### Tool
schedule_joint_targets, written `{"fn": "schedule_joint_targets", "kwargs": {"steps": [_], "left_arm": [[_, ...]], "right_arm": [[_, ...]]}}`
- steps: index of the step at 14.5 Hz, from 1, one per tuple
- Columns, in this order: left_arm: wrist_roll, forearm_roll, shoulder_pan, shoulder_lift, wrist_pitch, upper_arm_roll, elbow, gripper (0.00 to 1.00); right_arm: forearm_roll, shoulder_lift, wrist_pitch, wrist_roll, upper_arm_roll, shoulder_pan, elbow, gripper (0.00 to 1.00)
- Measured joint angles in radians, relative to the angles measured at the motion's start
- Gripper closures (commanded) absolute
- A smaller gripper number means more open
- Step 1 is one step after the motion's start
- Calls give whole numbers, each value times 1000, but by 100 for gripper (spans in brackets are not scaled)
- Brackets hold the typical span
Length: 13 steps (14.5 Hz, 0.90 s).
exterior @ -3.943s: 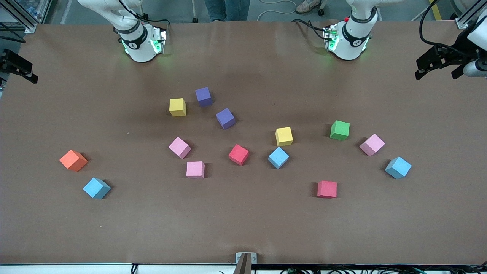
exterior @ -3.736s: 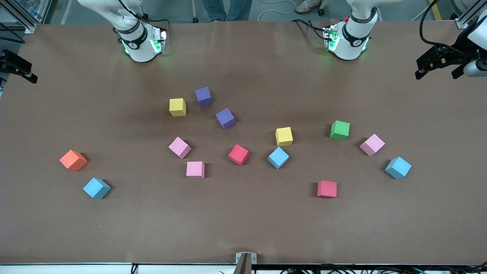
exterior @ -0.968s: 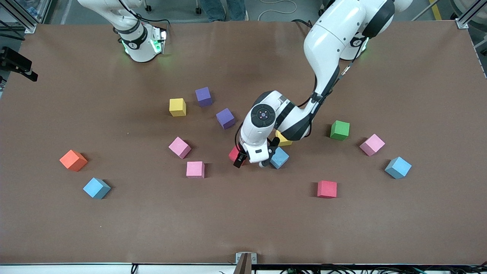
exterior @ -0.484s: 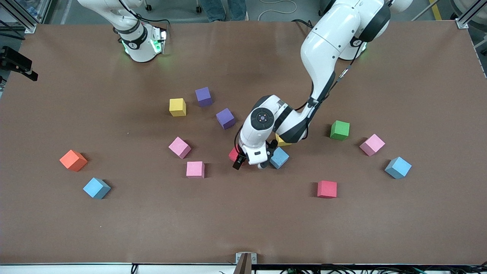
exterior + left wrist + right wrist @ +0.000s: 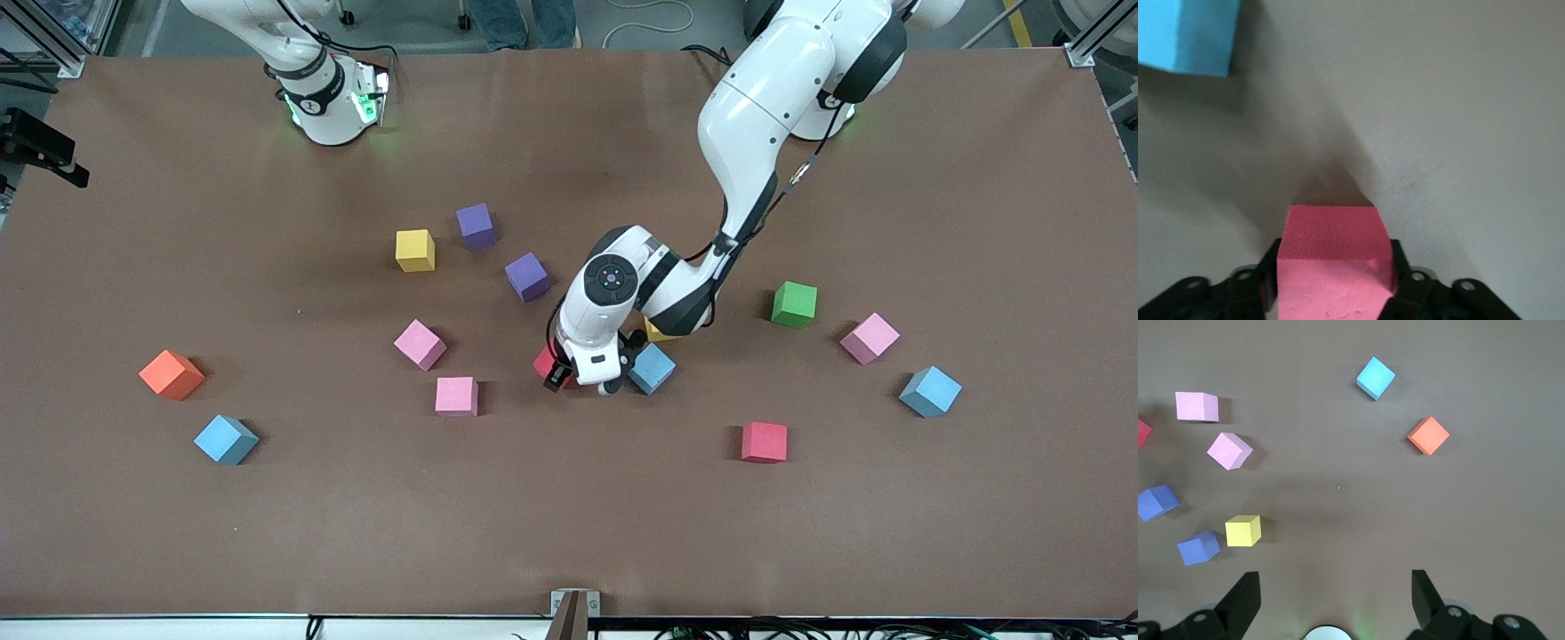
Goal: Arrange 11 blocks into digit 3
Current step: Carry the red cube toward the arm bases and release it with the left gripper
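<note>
My left gripper [image 5: 567, 375] is down at the middle of the table, closing on a red block [image 5: 543, 359]. In the left wrist view its fingers stand at both sides of that red block [image 5: 1333, 257]. Close beside it lie a light blue block [image 5: 652, 368] and a yellow block [image 5: 659, 334] half hidden under the arm. Scattered loose are two purple blocks [image 5: 476, 225] [image 5: 527, 276], a yellow one [image 5: 415, 250], three pink ones [image 5: 420, 344] [image 5: 456, 396] [image 5: 870, 338], a green one [image 5: 794, 304] and another red one [image 5: 765, 442]. No digit 3 shows. My right gripper [image 5: 1335, 597] waits open, high above the table.
An orange cube [image 5: 172, 374] and a light blue cube [image 5: 226, 439] lie toward the right arm's end. Another light blue cube [image 5: 930, 391] sits toward the left arm's end. The left arm [image 5: 756, 116] reaches across the middle of the brown table [image 5: 569, 533].
The left arm swung in from the table's end to the middle. In the last second its gripper sank a little and began to close on the red block. The right arm has not moved.
</note>
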Motion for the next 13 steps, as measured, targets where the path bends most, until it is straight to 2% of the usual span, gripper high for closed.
{"fn": "schedule_joint_targets", "kwargs": {"steps": [3, 5, 7, 10, 13], "left_arm": [[113, 0, 8, -25, -52, 2, 16, 56], [187, 0, 8, -89, -169, 1, 11, 56], [263, 2, 6, -189, -267, 0, -46, 56], [377, 3, 5, -380, -249, -4, -288, 55], [440, 15, -3, -521, -119, -39, -568, 54]], "right_arm": [[0, 2, 10, 0, 0, 0, 0, 0], [0, 3, 16, 0, -1, 0, 2, 0], [0, 7, 18, 0, -1, 0, 9, 0], [0, 10, 22, 0, -1, 0, 14, 0], [0, 11, 26, 4, -1, -1, 16, 0]]}}
